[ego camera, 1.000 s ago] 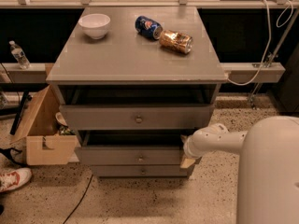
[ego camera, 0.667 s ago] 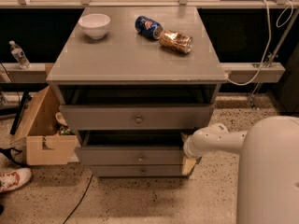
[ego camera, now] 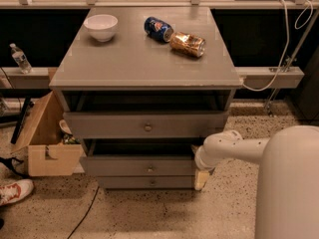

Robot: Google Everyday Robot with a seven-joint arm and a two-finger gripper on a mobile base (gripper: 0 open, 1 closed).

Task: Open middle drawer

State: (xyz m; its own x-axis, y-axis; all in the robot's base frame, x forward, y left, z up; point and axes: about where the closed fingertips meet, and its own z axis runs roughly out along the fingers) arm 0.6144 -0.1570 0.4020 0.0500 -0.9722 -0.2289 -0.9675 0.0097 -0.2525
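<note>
In the camera view, the grey cabinet [ego camera: 144, 63] filled the centre, its three drawer fronts stacked toward 6 o'clock. The middle drawer [ego camera: 124, 166] sat below the wider, taller top drawer [ego camera: 114, 125] and above the slim bottom drawer [ego camera: 124, 182]. It stood partly out from the carcass, with a dark gap showing above its front and its round brass knob [ego camera: 150, 169] at mid-width. The top drawer also stood out forward.

The white arm [ego camera: 234, 148] reached in from 3 o'clock. Its gripper [ego camera: 200, 176] was at the right end of the middle drawer's front, right against the corner — whether it was clenched or released I cannot tell.

On the cabinet top, a white bowl [ego camera: 101, 26] sat toward 11 o'clock. A blue can [ego camera: 158, 29] and a gold-brown can [ego camera: 188, 44] lay on their sides, touching, toward 1 o'clock.

At 9 o'clock of the cabinet an open cardboard box [ego camera: 47, 148] stood on the speckled floor, a water bottle [ego camera: 20, 59] above it on a ledge — and a red-and-white shoe [ego camera: 15, 190] at 8 o'clock.
</note>
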